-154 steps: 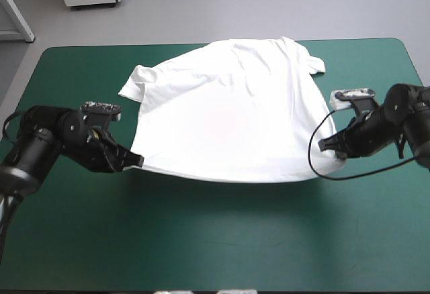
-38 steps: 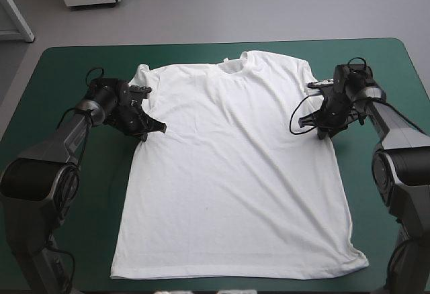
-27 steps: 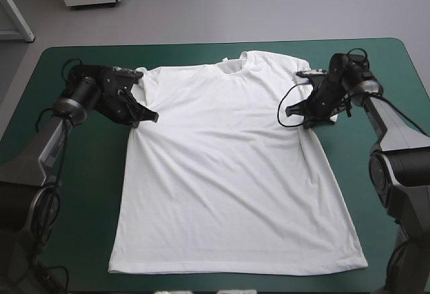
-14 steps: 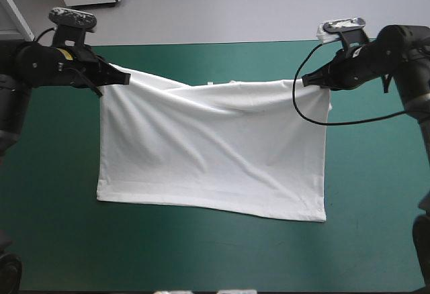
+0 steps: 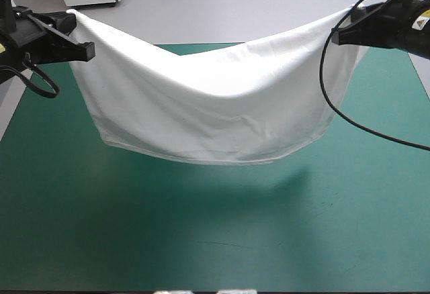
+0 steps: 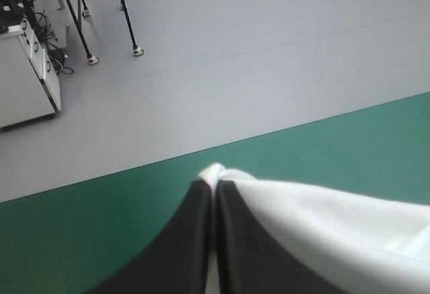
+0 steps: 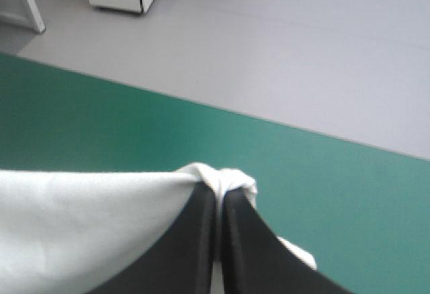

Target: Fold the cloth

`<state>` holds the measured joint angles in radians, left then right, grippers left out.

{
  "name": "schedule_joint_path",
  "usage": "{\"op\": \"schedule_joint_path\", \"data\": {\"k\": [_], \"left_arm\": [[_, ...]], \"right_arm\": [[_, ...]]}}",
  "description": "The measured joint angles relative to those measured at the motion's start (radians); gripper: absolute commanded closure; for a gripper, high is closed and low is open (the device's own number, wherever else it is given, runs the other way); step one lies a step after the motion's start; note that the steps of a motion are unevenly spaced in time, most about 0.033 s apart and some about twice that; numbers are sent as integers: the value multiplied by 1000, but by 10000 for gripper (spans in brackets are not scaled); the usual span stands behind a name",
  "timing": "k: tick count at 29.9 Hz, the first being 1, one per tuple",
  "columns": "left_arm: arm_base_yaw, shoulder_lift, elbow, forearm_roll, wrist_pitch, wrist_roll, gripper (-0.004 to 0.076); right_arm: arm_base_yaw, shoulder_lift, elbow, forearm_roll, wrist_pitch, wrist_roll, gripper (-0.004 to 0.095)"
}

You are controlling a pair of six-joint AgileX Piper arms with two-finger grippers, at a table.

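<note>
Both arms higher and wider apart than just before. T-shirt [image 5: 208, 113] now lifted, sagging between claws above middle of tabletop [image 5: 201, 240]; shadow beneath suggests lower edge is clear of teal-green cover. Left claw [image 5: 84, 50] all but closed, pinching one white corner; right claw [image 5: 337, 37] likewise on opposite corner. Step, as judged: mid-fold, cloth raised for laying down. Next move calls for lowering both claws together, cloth taut, lower edge landing first, layers flat.

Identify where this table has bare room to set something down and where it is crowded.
Free: the teal-green cover between the T-shirt and the near edge. Crowded: the far half, where it sags between the left gripper and right gripper.
</note>
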<state>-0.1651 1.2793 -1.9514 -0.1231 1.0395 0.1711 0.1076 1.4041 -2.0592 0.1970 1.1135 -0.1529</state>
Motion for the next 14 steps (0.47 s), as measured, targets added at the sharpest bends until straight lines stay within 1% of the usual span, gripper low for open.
{"op": "schedule_joint_path", "data": {"k": [4,9,12,14], "left_arm": [[0,33,0,8,-40,5,733],[0,125,0,10,-119,7,733],[0,190,0,11,-216,8,733],[0,232,-6,11,-282,16,733]], "right_arm": [[0,25,-22,-11,-106,0,921],[0,115,-57,-22,-181,2,926],[-20,208,-109,-20,-222,3,925],[-54,279,-167,15,-240,2,925]]}}
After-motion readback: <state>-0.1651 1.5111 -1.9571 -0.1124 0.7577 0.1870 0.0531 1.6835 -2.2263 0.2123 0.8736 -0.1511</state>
